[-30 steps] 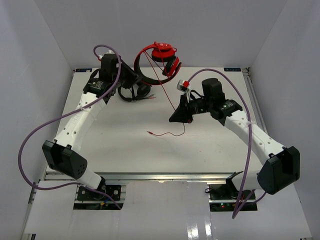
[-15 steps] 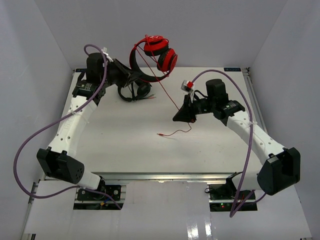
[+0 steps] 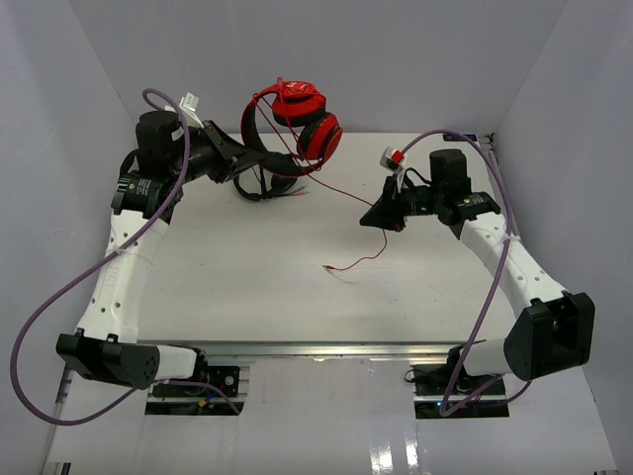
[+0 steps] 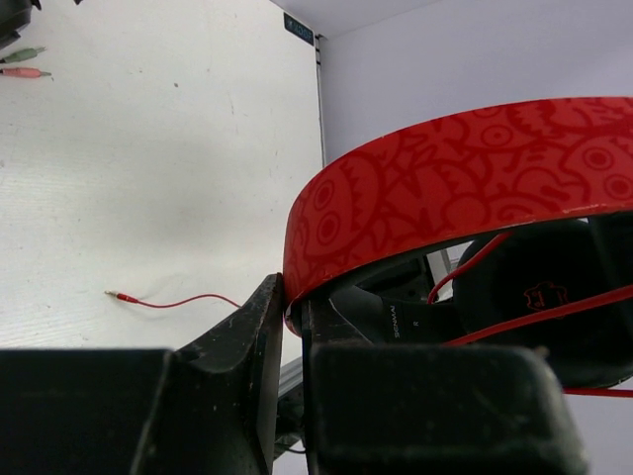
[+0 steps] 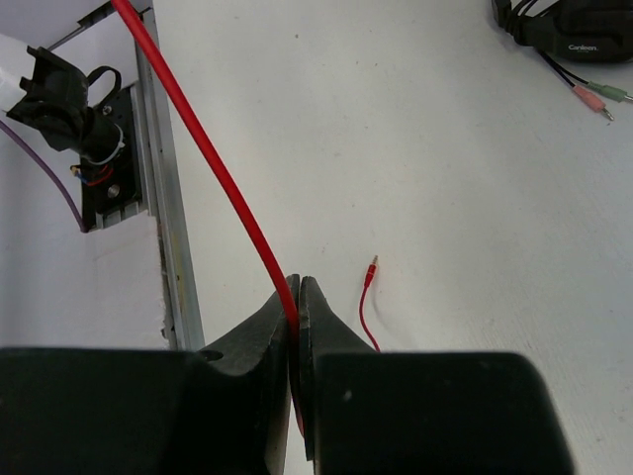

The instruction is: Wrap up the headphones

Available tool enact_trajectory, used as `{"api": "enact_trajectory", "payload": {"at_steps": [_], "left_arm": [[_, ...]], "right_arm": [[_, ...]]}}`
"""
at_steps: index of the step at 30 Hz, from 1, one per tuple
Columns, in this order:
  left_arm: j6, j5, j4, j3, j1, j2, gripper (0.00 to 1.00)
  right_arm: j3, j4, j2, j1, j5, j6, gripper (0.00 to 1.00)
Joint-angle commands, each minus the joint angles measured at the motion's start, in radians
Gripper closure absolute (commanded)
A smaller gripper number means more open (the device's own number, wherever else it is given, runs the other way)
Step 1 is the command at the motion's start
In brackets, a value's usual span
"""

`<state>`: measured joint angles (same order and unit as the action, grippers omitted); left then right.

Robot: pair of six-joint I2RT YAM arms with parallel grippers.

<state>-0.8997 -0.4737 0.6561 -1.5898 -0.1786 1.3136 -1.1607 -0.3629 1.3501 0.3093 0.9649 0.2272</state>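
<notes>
The black headphones [image 5: 564,25] at the far left of the bench [image 3: 247,287] say "Canleen" in small white letters. They are cut off at the top of the right wrist view. Their pink and green plugs [image 5: 598,96] lie beside them.

The red headphones [image 3: 297,124] are up in the air over the far edge of the bench, left of the middle. The left gripper [image 4: 293,299] is almost closed and pinches their red band, which has a swirly pattern. There is tiny writing on the black part under the band, too small to read.

The thin red cable [image 5: 198,129] runs from the red headphones across to the right gripper [image 5: 295,295], which is squeezed tight on it. That gripper is well apart from the red headphones, just right of the middle. The cable's loose end, with its plug [image 5: 373,261], lies on the bench near the middle.
</notes>
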Motion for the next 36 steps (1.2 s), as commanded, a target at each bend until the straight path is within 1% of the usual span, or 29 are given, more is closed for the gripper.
{"api": "enact_trajectory", "payload": {"at_steps": [1, 4, 9, 13, 15, 16, 19, 20, 22, 27, 36], "left_arm": [[0.060, -0.154, -0.033, -0.007, -0.005, -0.049, 1.00], [0.142, -0.230, -0.022, 0.008, -0.057, -0.058, 1.00], [0.341, -0.236, 0.063, 0.082, -0.166, -0.124, 1.00], [0.488, -0.186, 0.138, 0.148, -0.251, -0.167, 1.00], [0.535, -0.152, 0.166, 0.165, -0.289, -0.174, 1.00], [0.590, -0.103, 0.202, 0.178, -0.317, -0.177, 1.00], [0.674, 0.019, 0.270, 0.193, -0.392, -0.154, 1.00], [0.690, 0.025, 0.286, 0.197, -0.410, -0.151, 1.00], [0.724, 0.116, 0.321, 0.202, -0.462, -0.109, 1.00], [0.778, 0.190, 0.350, 0.193, -0.548, -0.029, 1.00], [0.810, 0.286, 0.380, 0.156, -0.613, 0.026, 1.00]], "right_arm": [[-0.067, -0.039, 0.030, -0.024, -0.033, 0.051, 0.92], [-0.101, -0.041, 0.079, -0.042, -0.041, 0.048, 0.92], [-0.188, -0.041, 0.143, -0.074, -0.034, 0.032, 0.92], [-0.253, -0.052, 0.198, -0.084, -0.023, 0.024, 0.92], [-0.265, -0.061, 0.208, -0.084, -0.010, 0.022, 0.92], [-0.273, -0.064, 0.216, -0.084, 0.000, 0.021, 0.92], [-0.273, -0.079, 0.222, -0.082, 0.032, 0.028, 0.92], [-0.272, -0.086, 0.224, -0.082, 0.043, 0.034, 0.92], [-0.265, -0.106, 0.224, -0.075, 0.068, 0.057, 0.92], [-0.235, -0.133, 0.205, -0.044, 0.080, 0.103, 0.92], [-0.212, -0.081, 0.159, -0.034, 0.023, 0.106, 0.92]]}}
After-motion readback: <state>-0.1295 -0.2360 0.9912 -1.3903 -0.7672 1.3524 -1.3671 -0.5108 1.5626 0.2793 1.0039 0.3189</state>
